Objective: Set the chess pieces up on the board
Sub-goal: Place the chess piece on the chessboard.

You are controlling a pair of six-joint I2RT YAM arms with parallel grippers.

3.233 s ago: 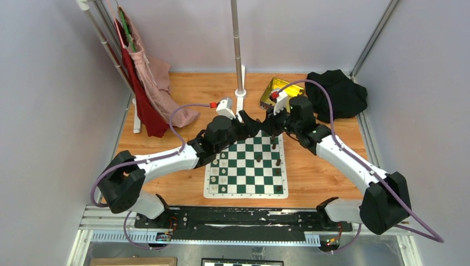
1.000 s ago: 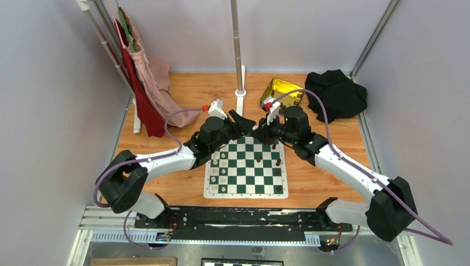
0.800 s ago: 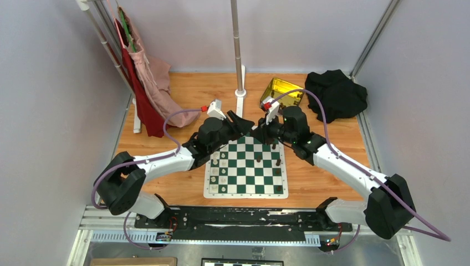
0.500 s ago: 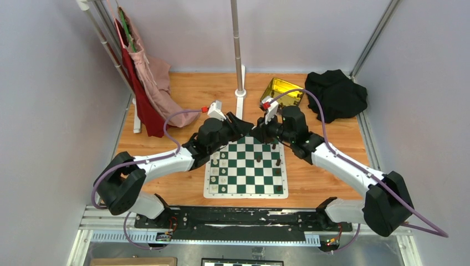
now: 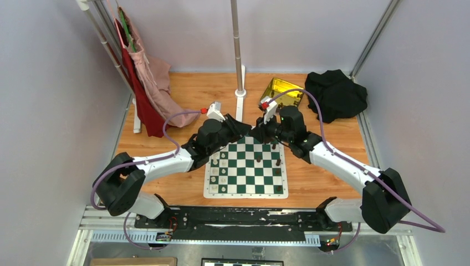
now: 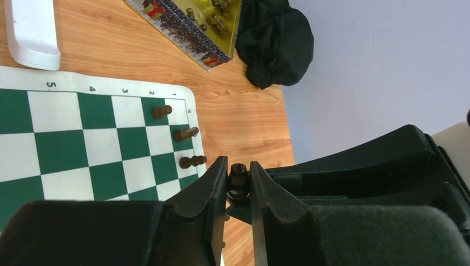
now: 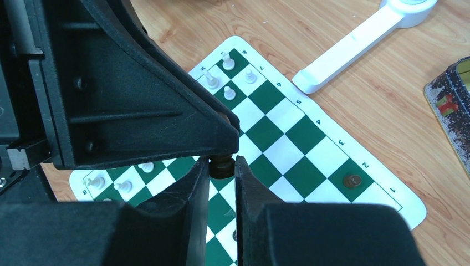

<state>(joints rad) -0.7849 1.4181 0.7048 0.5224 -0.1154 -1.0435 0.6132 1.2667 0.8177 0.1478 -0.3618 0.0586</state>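
Observation:
Both grippers meet over the far edge of the green and white board (image 5: 245, 193). One dark brown chess piece (image 6: 238, 183) sits between them. My left gripper (image 6: 238, 176) is shut on its upper part. My right gripper (image 7: 222, 167) is shut on its base (image 7: 222, 166), with the left gripper's black body right above it. In the top view the left gripper (image 5: 246, 127) and the right gripper (image 5: 260, 130) touch tip to tip and hide the piece. Other dark pieces (image 5: 278, 163) stand along the board's right side, three of them in the left wrist view (image 6: 185, 133).
Cream-white pieces (image 5: 223, 163) stand on the board's left columns. A gold tin (image 5: 281, 91) holding more dark pieces lies behind the board, beside a black cloth (image 5: 336, 94). A white pole stand (image 5: 240, 88) rises at the back. Clothes (image 5: 147, 83) hang at the left.
The right gripper has drifted left with the piece to meet the left gripper. The left gripper's jaws have narrowed from wide apart onto the piece.

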